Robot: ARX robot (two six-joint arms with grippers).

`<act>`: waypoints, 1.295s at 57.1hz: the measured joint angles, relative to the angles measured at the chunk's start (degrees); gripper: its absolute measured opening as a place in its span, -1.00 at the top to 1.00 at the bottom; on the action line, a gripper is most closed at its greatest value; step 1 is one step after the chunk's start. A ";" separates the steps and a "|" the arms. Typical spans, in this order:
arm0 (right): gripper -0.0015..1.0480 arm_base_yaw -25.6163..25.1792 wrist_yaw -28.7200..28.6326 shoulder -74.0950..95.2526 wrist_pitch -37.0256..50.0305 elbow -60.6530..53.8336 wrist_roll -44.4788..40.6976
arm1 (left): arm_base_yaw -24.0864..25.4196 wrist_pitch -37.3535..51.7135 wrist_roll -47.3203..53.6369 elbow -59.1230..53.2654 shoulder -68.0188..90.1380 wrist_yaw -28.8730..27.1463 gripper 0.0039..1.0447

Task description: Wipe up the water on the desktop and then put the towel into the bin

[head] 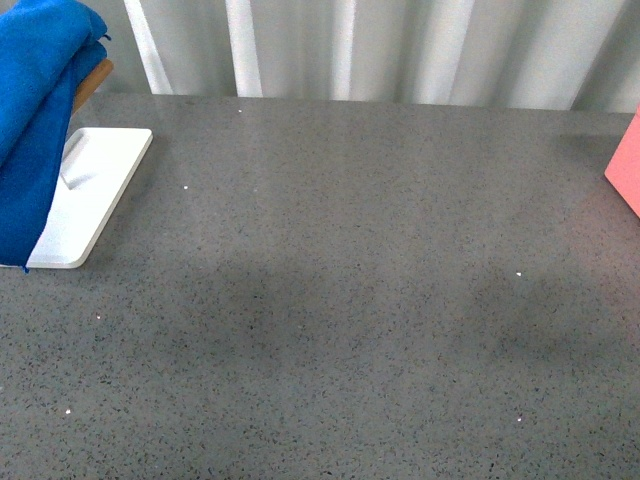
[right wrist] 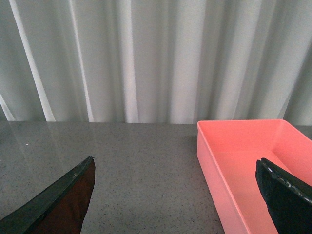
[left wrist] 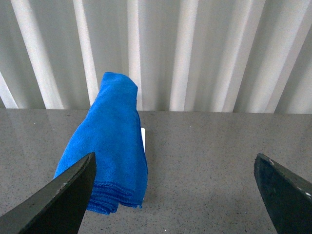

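The blue towel [head: 35, 110] hangs folded over a rack at the far left of the dark grey desktop [head: 340, 300]; its lower hem drapes beside the white rack base [head: 95, 190]. In the left wrist view the towel [left wrist: 109, 146] hangs ahead of my open left gripper [left wrist: 178, 195], nearer one finger, not touched. The pink bin [head: 625, 170] shows at the right edge of the front view. In the right wrist view the bin [right wrist: 243, 161] lies ahead of my open, empty right gripper [right wrist: 178, 200]. No water is discernible on the desktop. Neither arm shows in the front view.
A wooden rack arm [head: 92, 82] pokes out under the towel. A pale corrugated wall [head: 400, 50] stands along the desktop's back edge. Broad bare grey tabletop stretches between rack and bin.
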 joint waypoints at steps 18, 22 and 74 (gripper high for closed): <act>-0.86 0.00 0.02 0.00 0.00 -0.02 0.00 | 0.00 0.00 0.00 0.00 0.00 0.00 -0.87; -0.86 0.00 0.02 0.00 0.00 0.00 0.00 | 0.00 0.00 0.00 0.00 0.00 0.00 -0.87; -0.86 0.00 0.02 0.00 0.00 -0.02 0.00 | 0.00 0.00 0.00 0.00 0.00 0.00 -0.87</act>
